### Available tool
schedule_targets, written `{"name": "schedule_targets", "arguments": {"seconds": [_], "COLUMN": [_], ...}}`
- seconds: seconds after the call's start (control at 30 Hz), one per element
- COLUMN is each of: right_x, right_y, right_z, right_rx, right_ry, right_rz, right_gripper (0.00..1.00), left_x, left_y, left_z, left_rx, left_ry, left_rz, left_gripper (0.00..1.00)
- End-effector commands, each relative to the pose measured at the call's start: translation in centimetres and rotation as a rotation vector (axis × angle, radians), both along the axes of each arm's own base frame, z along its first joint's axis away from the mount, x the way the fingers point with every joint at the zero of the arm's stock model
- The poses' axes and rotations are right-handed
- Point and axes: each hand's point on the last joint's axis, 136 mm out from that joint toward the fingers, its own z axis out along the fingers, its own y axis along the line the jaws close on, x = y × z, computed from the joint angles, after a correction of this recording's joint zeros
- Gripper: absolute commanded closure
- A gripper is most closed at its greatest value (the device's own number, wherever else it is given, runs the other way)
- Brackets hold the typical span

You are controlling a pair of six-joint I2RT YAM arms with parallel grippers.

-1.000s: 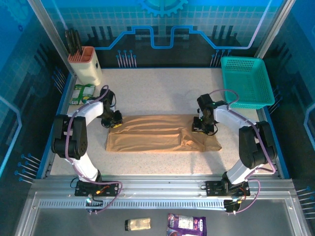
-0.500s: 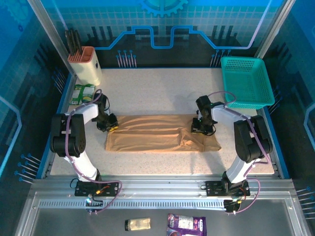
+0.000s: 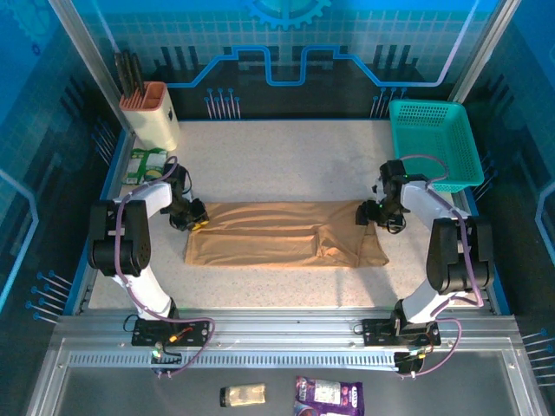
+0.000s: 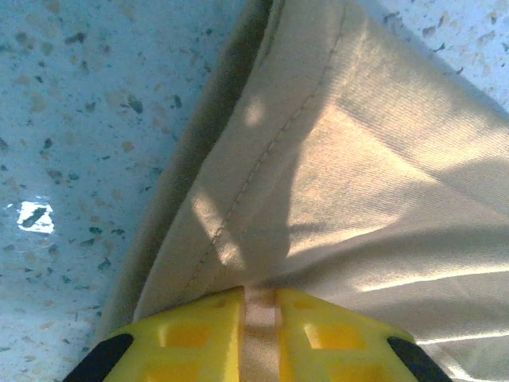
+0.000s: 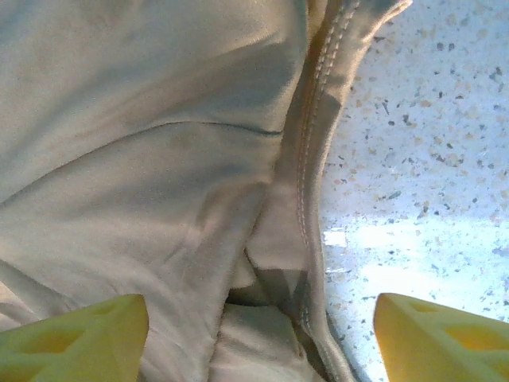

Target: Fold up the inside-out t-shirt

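Speckled tabletop (image 3: 286, 156) carries the inside-out t-shirt (image 3: 277, 243) as a long band lying left to right, the left gripper (image 3: 198, 222) pinching its left end, the right gripper (image 3: 373, 214) spread wide just over its right hem

Left pincer (image 4: 258, 306) apparently clamped, right pincer (image 5: 258, 322) spread

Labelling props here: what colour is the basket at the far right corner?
Teal; the basket shows best in the top external view.
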Motion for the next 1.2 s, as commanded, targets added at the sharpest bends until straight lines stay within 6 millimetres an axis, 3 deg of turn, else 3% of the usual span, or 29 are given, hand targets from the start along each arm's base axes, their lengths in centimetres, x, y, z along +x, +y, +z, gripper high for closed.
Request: {"name": "schedule_targets", "arguments": {"seconds": [0.0,0.2,0.4,0.63,0.9,1.17], "right_x": [-0.5,-1.5,-2.1,-2.4,-2.8,-2.6], "right_y": [0.5,0.3,0.6,1.7,1.5,1.2], "right_z": [-1.1,-3.1,-4.1,-2.8,-2.9,-2.9], "right_rx": [0.045,0.04,0.055,0.097,0.084,0.061], "right_ry": [0.048,0.121,0.167,0.162,0.199,0.2], "right_rz": [0.029,0.029,0.032,0.046,0.05,0.045], "right_gripper": [0.22,0.24,0.34,0.38,0.49,0.66], "left_x": [0.6,0.5,0.5,0.5,0.6,0.5], "left_y": [0.3,0.3,0.3,0.4,0.4,0.5], "left_z": [0.9,1.3,1.4,1.6,1.8,1.8], "left_rx": [-0.013,-0.006,-0.005,0.001,-0.002,0.002], "left_ry": [-0.023,-0.03,-0.032,-0.031,-0.033,-0.034], "left_rz": [0.023,0.024,0.025,0.022,0.021,0.023], "left_gripper": [0.81,0.81,0.81,0.81,0.81,0.8]}}
